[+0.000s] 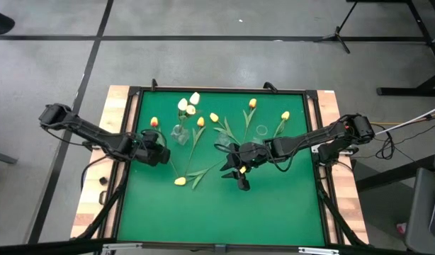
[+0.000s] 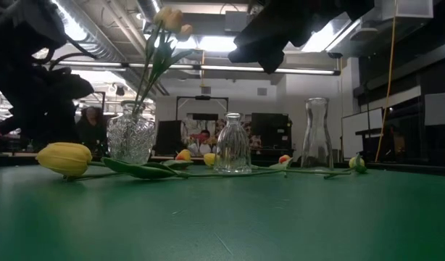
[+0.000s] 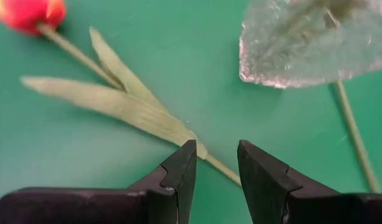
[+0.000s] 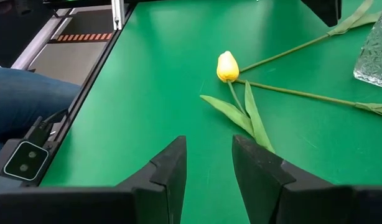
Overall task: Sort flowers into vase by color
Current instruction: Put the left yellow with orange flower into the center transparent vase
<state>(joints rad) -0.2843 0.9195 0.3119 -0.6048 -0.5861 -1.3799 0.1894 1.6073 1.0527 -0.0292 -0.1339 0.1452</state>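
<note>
A cut-glass vase point(image 1: 179, 133) holds three white tulips point(image 1: 189, 105); it also shows in the low view point(image 2: 130, 138). Several yellow tulips lie flat on the green mat, one near the middle point(image 1: 180, 181), which the right wrist view shows too point(image 4: 227, 66). An orange-red tulip point(image 1: 154, 122) lies at the left. My left gripper point(image 1: 162, 154) is open just above that tulip's stem point(image 3: 217, 167), one finger on either side point(image 3: 214, 149). My right gripper point(image 1: 232, 173) is open and empty, raised above the mat point(image 4: 208, 144), facing the yellow tulip.
A small clear bottle point(image 2: 232, 143) and a clear carafe point(image 2: 317, 134) stand empty behind the middle of the mat. More yellow tulips point(image 1: 252, 103) point(image 1: 285, 115) lie at the far right. The mat has a raised black frame point(image 1: 132, 127). The near half of the mat is bare.
</note>
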